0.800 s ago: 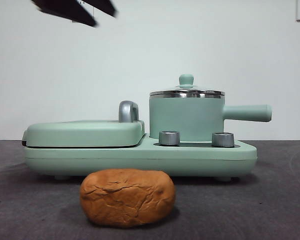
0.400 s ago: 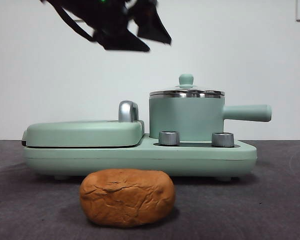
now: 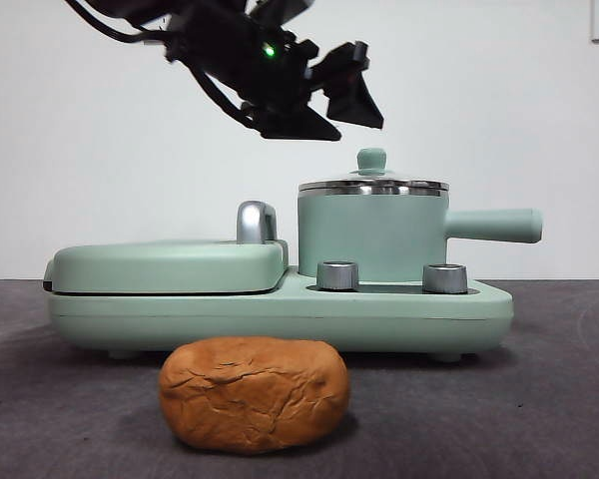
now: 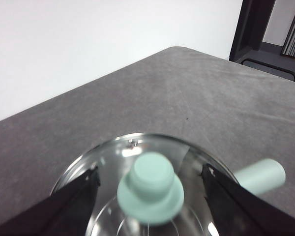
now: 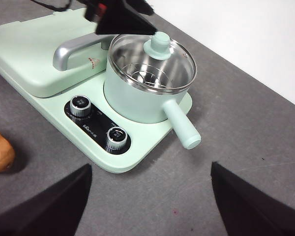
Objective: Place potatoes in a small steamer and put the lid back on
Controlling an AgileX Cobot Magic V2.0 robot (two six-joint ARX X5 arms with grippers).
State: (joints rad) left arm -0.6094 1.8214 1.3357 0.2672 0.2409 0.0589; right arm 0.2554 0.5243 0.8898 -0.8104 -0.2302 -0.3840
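Left gripper newly lowered near lid, jaws wide astride knob, untouched

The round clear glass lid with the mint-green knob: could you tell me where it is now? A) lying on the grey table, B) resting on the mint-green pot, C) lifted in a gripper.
B: the glass lid sits on the pot's steel rim, with the left gripper open above its knob, not touching it.
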